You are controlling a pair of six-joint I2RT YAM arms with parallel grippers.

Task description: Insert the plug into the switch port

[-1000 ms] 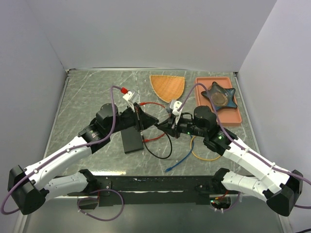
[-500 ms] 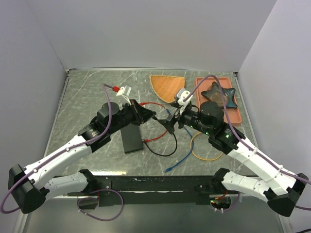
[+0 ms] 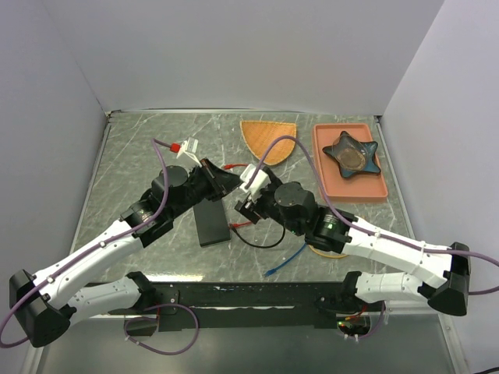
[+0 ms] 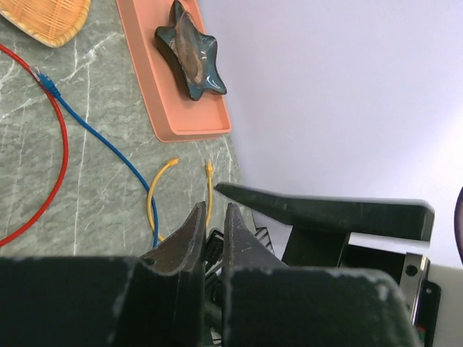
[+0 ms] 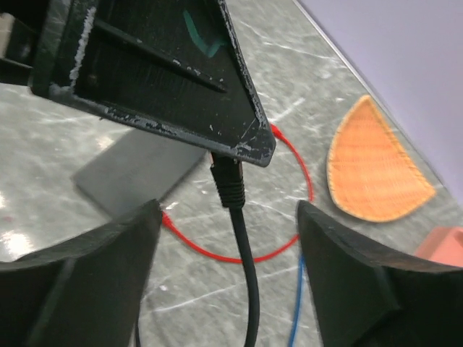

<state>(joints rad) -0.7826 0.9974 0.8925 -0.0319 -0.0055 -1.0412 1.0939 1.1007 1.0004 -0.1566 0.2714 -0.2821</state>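
- Counting across the views, two grippers, four cables, one black box, one tray, one dish and one woven mat are seen.
- The left gripper [image 4: 215, 208] is pressed almost together, and the plug [image 5: 227, 178] is pinched at its tips; the plug points up into the gripper, clear of the table.
- The black cable [image 5: 249, 289] is seen hanging from the plug and running down between the right fingers.
- The right gripper [image 5: 228, 210] is spread wide; one finger is placed on each side of the black cable, and neither is touching it.
- The black box [image 3: 212, 224] lies flat on the table, just below and beside the two grippers. Its edge sockets cannot be made out, so the switch port cannot be picked out.
- The other three cables are a red cable [image 4: 64, 141], a blue cable [image 4: 94, 130] and a yellow cable [image 4: 150, 196], all loose on the table.
- One dark star-shaped dish [image 3: 352, 153] is held in the salmon tray [image 3: 366, 187] at the far right.
- One orange woven mat [image 3: 269, 139] lies just left of the tray.
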